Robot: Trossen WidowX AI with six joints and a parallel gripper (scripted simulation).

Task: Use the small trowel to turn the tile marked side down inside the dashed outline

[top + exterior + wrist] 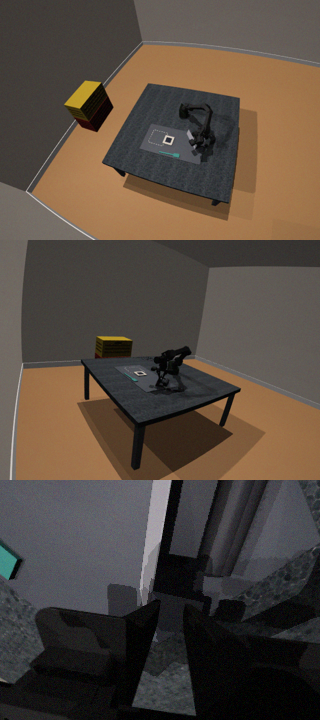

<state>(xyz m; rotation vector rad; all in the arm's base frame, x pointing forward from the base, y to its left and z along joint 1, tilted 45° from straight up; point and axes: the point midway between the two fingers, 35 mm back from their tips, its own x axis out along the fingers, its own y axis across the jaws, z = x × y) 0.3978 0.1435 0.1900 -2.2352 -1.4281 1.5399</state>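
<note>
The tile (pixel 168 140) (pixel 140 373) is a pale square with a dark square mark facing up. It lies flat on the mat (pixel 182 145), mostly right of the dashed outline (pixel 154 129), at its right edge. A pale flat blade (pixel 189 134) (pixel 157 525) with a dark bar handle (pixel 235 525), seemingly the trowel, stands tilted at the mat's right end. A teal flat tool (pixel 176 155) (pixel 134 379) (pixel 7 562) lies near the mat's front edge. My gripper (pixel 172 606) (pixel 160 378) is partly open and empty, close over the blade's handle. Contact is unclear.
The mat lies on a dark table (pixel 165 170) (pixel 124 400). The arm base (pixel 183 113) stands behind the mat. Yellow and red crates (pixel 89 103) (pixel 116 347) stand beyond the table's left side.
</note>
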